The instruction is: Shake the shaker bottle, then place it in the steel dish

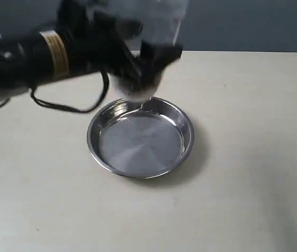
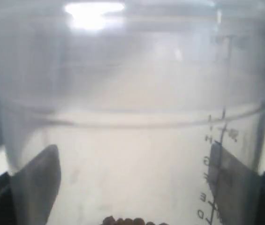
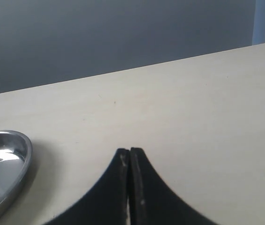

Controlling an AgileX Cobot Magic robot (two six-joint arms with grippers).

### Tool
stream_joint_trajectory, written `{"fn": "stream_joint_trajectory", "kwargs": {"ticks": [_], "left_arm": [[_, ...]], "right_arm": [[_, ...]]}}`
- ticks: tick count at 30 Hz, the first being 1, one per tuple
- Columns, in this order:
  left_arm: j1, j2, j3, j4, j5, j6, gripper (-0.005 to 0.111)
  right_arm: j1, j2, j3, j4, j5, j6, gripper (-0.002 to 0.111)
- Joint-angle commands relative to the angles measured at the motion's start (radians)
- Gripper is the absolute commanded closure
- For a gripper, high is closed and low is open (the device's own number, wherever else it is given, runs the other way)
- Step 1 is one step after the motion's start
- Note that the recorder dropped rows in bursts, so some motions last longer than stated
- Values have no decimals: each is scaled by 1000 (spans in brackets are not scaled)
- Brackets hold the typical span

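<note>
- pale beige table (image 1: 253, 157), matte, with a grey-blue wall (image 1: 243, 26) behind it.
- steel dish (image 1: 137, 149) sat flat near mid-table, its shiny rim catching glare.
- left gripper (image 1: 147, 67) was clamped on the shaker bottle (image 1: 159, 23), jaws pressed against opposite sides of the clear wall.
- bottle was off the table, up over the dish's far rim, motion-blurred in the exterior view.
- a few brown grains (image 2: 127, 221) showed inside, near the printed level marks (image 2: 212, 159).
- right gripper (image 3: 130, 161) hung over bare table beside the dish, jaws pressed fully together.
</note>
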Motion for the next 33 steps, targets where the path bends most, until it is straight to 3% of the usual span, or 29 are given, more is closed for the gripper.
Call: {"fn": "stream_joint_trajectory", "kwargs": {"ticks": [1,2,3,4,5,6,8,9,11,12,13,15,16,18,21,22,24,26,27,29,31,33], "left_arm": [[-11,59,137,-83,-83,-53,106],[-11,-19,103,-55,-175,-20,106],[-11,-119,17,-55,-128,103,106],[-13,-137,-7,-110,-24,93,106],[-17,-90,52,-143,112,82,106],[-17,-38,101,-145,124,82,106],[-21,-11,126,-125,-32,-24,106],[-21,-106,70,-79,-159,45,106],[-21,-174,6,-177,17,114,106],[-21,-127,52,-191,149,114,106],[-21,-65,114,-201,177,98,106],[-22,-75,143,-118,-53,-25,106],[-22,-149,86,-73,-212,24,106],[-23,-187,31,-95,-110,103,106],[-27,-15,128,-138,83,97,106],[-27,40,159,-177,59,79,106],[-28,74,176,-126,-169,30,106],[-28,-1,133,-109,-388,80,106],[-28,-46,90,-129,-390,132,106],[-49,-69,60,-191,-199,148,106],[-82,30,113,-186,10,197,106],[-84,130,149,-207,32,123,106]], "right_arm": [[3,-5,1,-4,-7,-2,109],[3,-5,1,-4,-7,-2,109],[3,-5,1,-4,-7,-2,109],[3,-5,1,-4,-9,-2,109],[3,-5,1,-4,-9,-2,109],[3,-5,1,-4,-9,-2,109],[3,-5,1,-4,-9,-2,109],[3,-5,1,-4,-9,-2,109],[3,-5,1,-4,-9,-2,109],[3,-5,1,-4,-9,-2,109],[3,-5,1,-4,-9,-2,109],[3,-5,1,-4,-9,-2,109],[3,-5,1,-4,-9,-2,109],[3,-5,1,1,-7,-2,109],[3,-5,1,1,-7,-2,109],[3,-5,1,1,-7,-2,109],[3,-5,1,1,-7,-2,109],[3,-5,1,1,-7,-2,109],[3,-5,1,1,-7,-2,109],[3,-5,1,1,-7,-2,109],[3,-5,1,-1,-7,-2,109],[3,-5,1,-3,-7,-2,109]]}}
